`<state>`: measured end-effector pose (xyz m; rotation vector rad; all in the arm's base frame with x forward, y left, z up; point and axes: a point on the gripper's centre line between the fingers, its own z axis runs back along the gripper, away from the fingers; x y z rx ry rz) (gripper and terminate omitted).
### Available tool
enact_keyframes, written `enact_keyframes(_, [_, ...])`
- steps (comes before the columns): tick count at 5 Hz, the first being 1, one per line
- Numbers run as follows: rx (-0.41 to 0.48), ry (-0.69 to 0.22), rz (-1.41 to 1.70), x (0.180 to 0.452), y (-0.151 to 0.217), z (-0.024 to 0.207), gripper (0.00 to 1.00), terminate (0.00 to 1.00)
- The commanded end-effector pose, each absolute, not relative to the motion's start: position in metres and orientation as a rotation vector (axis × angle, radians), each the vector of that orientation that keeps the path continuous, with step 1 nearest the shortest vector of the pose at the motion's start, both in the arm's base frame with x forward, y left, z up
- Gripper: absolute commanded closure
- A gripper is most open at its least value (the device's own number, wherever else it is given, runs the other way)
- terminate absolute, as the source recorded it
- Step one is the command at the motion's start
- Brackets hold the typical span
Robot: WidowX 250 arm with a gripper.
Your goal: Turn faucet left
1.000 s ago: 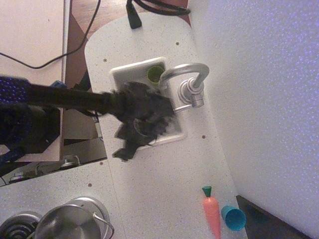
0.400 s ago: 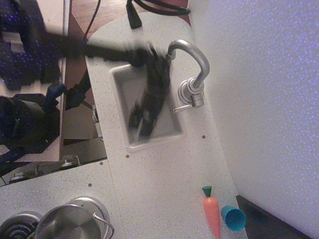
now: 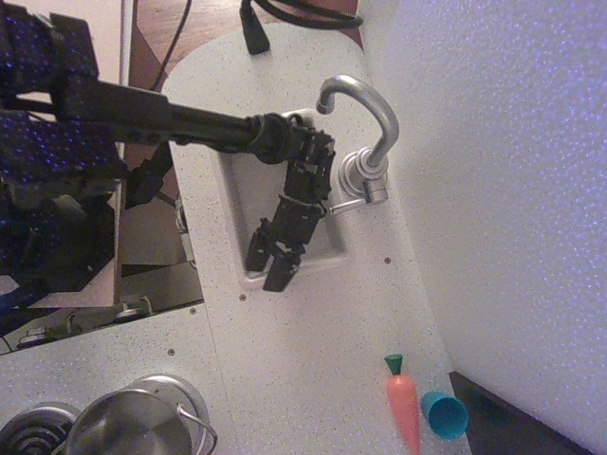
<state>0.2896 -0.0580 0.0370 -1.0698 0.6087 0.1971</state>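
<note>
The silver-grey faucet (image 3: 365, 142) stands at the right rim of the white sink (image 3: 327, 248). Its arched spout curves up and left, its tip over the sink's far corner. Its small lever (image 3: 347, 205) points toward the sink. My black gripper (image 3: 268, 262) hangs over the sink's near left part, fingers slightly apart and empty. It is apart from the faucet; my arm crosses the sink's far end just left of the spout tip.
A steel pot (image 3: 142, 422) with a wire handle sits at the bottom left beside a burner (image 3: 33, 431). An orange toy carrot (image 3: 403, 406) and a teal cup (image 3: 443, 414) lie at the bottom right. A white wall (image 3: 503, 190) rises on the right. Black cables (image 3: 285, 14) lie at the counter's far end.
The spout swung from over the sink toward the sink's far corner. My gripper moved from the sink's middle and came to rest over the sink's near left part.
</note>
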Motion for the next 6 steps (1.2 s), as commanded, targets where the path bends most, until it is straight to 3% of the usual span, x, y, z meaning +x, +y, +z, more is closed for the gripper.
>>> enact_keyframes(1, [-0.871, 0.595, 0.032, 0.331, -0.032, 0.061, 0.00, 0.00])
enact_keyframes(2, [-0.572, 0.507, -0.181, 0.371, -0.061, 0.078, 0.00, 0.00])
enact_keyframes(3, [-0.467, 0.568, -0.411, 0.379, -0.072, 0.077, 0.00, 0.00])
enact_keyframes(5, [-0.659, 0.537, -0.246, 0.371, -0.055, 0.084, 0.00, 0.00])
enact_keyframes(6, [-0.659, 0.537, -0.246, 0.371, -0.055, 0.084, 0.00, 0.00])
